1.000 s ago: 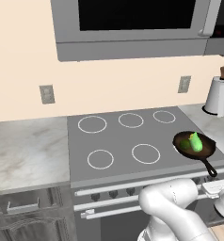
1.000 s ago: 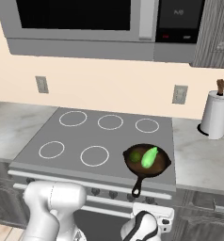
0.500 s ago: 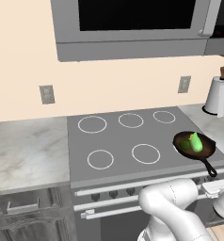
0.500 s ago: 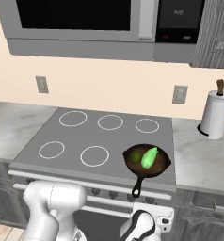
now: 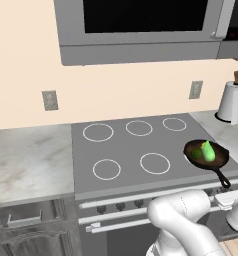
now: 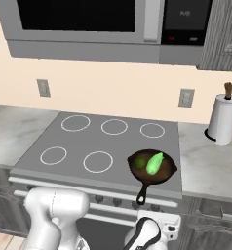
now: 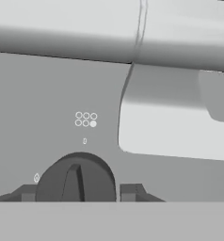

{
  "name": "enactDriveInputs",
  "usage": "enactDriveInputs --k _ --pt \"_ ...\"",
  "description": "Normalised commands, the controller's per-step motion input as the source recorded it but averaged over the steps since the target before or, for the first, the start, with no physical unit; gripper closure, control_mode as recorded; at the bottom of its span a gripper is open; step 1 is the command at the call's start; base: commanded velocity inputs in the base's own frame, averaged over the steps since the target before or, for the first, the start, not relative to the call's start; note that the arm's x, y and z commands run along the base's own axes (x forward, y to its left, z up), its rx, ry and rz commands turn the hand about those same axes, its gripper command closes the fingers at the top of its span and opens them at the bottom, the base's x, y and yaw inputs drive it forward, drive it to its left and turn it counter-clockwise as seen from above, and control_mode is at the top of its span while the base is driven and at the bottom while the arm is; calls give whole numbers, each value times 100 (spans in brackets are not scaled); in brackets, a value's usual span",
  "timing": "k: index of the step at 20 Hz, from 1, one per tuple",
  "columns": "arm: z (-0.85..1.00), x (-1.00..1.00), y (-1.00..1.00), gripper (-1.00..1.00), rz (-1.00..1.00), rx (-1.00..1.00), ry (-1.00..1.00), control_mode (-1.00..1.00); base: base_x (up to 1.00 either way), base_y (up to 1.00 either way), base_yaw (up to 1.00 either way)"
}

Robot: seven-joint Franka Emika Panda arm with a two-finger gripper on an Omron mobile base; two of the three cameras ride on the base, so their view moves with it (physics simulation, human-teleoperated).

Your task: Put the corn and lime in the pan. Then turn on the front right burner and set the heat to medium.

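Even, shadowless rendered light; hand view perhaps blurry.

Corn (image 6: 154, 163), lime (image 6: 140, 163) lying together inside dark pan (image 6: 168, 172).

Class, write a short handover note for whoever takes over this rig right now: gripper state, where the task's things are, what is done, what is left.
Gripper: low in front of the stove's control panel, jaws standing either side of a dark knob; whether they grip it cannot be told.
The diagram above the knob has its lower right circle filled, which suggests the front right burner.
Pan: on the stove's front right, handle toward the front edge.
Corn and lime: both in the pan, side by side.
Done: corn and lime in the pan.
Left: turn the knob to light the front right burner and set medium heat.
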Motion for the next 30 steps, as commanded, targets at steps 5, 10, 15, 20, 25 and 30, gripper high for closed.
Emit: enactDriveInputs --k 5,10,15,20,25,30 --pt "-72 -1 -65 100 0 -47 -1 -100 0 0 0" --pt "-54 -7 -51 100 0 -44 -18 -100 0 0 0" --pt "-66 -7 -39 100 0 -37 -18 -100 0 0 0" --pt "-17 -2 -51 100 0 0 4 -100 0 0 0" --pt "-25 -43 -48 100 2 8 0 -100 0 0 0" --pt "-48 -63 -53 100 4 22 -4 -100 0 0 0"
